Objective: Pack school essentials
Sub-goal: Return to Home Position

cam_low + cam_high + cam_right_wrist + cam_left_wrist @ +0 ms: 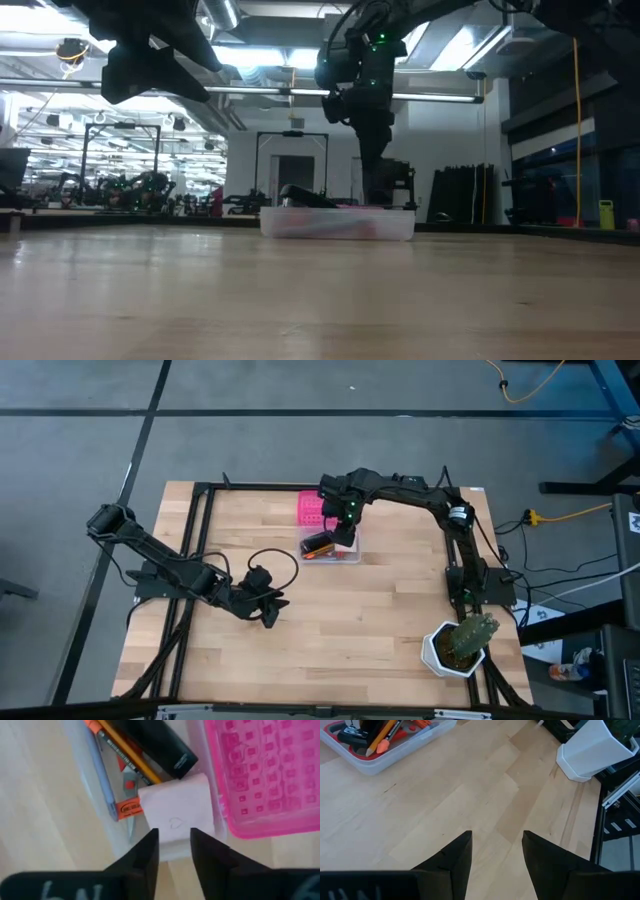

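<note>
Right gripper [174, 834] hangs low over the clear box [337, 228], fingers narrowly parted, holding nothing. The pink notepad [177, 807] lies inside the box beside the orange pencil [127, 752]. Left gripper [497, 840] is parted wider, empty, above the table [445, 810].

Two matte-black arms on show, the left arm [170, 565] and the right arm [400, 490], both built from chunky jointed segments. A thin black cable [272, 558] loops off the left one near its wrist. The right one wears a pale band [458, 515] at a joint, and a small green light [352, 512] glows near its wrist. Up close, the left gripper [496, 855] has two dark wedge-shaped fingers [455, 862] tapering to blunt tips. The right gripper [174, 845] looks the same, with faint white lettering [50, 890] on its housing.
</note>
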